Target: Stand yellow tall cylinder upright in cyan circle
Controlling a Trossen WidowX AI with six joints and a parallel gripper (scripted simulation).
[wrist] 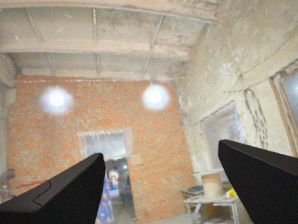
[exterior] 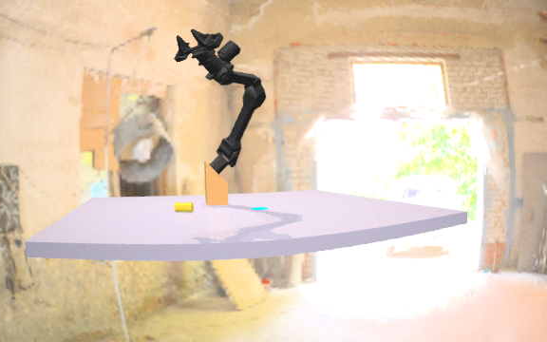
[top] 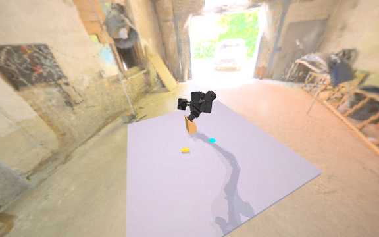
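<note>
black parallel-jaw gripper (exterior: 185, 42) (wrist: 161, 155) released, fingers apart, raised high above the orange wedge-shaped block (top: 191, 126) (exterior: 216, 189). yellow tall cylinder (top: 185, 150) (exterior: 183, 207) lying near the block; flat cyan circle (top: 212, 140) (exterior: 259, 208) on the block's other side.

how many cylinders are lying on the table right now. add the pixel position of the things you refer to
1. The yellow cylinder (top: 185, 150) (exterior: 183, 207) lies on its side on the table (top: 163, 197) (exterior: 112, 237), apart from the cyan circle (top: 212, 140) (exterior: 259, 208). The top and exterior views show no other, though a small one behind the orange block (top: 191, 126) (exterior: 216, 190) could be hidden.

matt black arm (top: 200, 103) (exterior: 242, 119), rough brick wall (wrist: 155, 185)
</note>
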